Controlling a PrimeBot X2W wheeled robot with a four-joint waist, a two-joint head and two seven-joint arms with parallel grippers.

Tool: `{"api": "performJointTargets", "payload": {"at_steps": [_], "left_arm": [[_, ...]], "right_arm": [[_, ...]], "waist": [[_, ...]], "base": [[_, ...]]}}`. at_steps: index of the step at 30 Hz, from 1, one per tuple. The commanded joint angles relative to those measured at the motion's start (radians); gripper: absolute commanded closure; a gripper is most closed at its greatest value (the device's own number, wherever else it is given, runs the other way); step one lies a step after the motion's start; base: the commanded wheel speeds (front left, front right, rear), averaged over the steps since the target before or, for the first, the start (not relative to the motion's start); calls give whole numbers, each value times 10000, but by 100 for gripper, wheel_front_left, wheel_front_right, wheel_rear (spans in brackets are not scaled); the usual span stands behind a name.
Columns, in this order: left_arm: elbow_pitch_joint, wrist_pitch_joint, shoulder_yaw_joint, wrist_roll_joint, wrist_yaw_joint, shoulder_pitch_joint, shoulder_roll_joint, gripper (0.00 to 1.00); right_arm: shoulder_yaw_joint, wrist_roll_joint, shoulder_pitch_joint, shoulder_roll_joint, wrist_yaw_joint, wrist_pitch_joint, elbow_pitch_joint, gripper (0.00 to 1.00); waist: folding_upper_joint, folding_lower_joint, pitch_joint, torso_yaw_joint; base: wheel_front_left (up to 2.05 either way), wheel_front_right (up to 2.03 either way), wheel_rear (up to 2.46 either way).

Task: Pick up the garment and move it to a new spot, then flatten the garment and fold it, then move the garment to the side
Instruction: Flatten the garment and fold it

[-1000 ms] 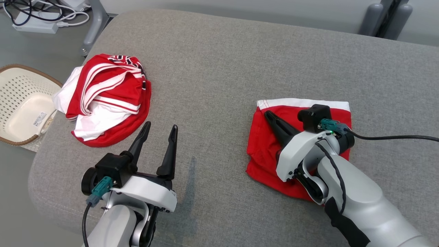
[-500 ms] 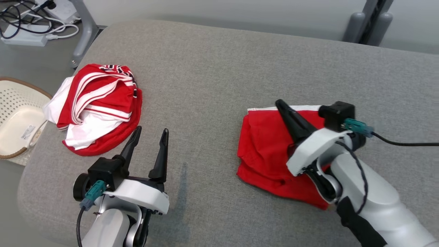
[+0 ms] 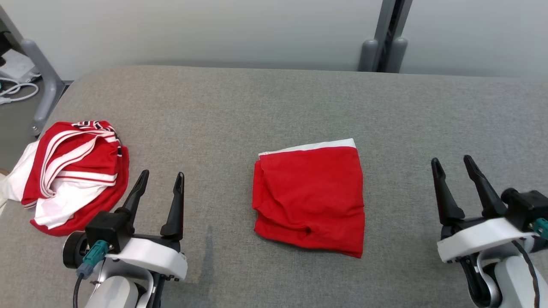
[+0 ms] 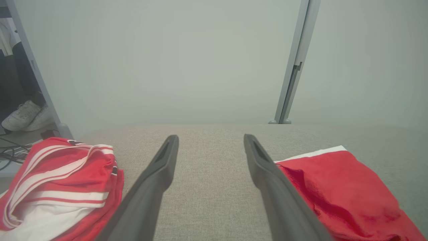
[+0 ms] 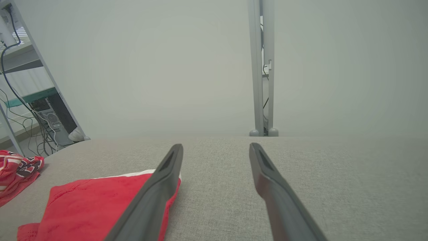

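Head view: one folded red garment (image 3: 310,196), lying flat at the middle of the grey surface (image 3: 257,107).
Garment: roughly square, with a white band along its far edge and wrinkles toward its left side; it lies between the two arms and touches neither. Left gripper (image 3: 163,173): raised at the near left, fingers spread with nothing between them, pointing away from the robot. Right gripper (image 3: 450,159): at the near right, well apart from the garment, fingers likewise spread and empty. Second item: crumpled red-and-white striped heap (image 3: 72,171) at the left edge of the surface, just beyond the left gripper. Left wrist view: heap to the left of the fingers, garment to their right. Right wrist view: garment at lower left, partly behind one finger.
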Motion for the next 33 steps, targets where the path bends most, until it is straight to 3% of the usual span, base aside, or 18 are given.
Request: {"api": "performJointTargets", "payload": {"at_steps": [1,7,17,33], "left_arm": [[-80,63,44,72,79,116,129,0],[-424,304,34,104,260,514,387,0],[-843,695,-104,65,468,1205,653,0],[-1232,1017,-269,45,680,1695,857,0]], "right_arm": [[-309,-205,365,34,-3,122,-283,0],[-1196,-870,1484,357,-3,736,-1530,0],[-1729,-1250,2862,735,-3,1616,-3318,0],[-2089,-1517,3894,968,-3,2234,-4187,0]], "waist": [[0,0,-227,-252],[0,0,-610,-644],[0,0,-1262,-907],[0,0,-1626,-884]], "base": [[0,0,0],[0,0,0],[0,0,0],[0,0,0]]}}
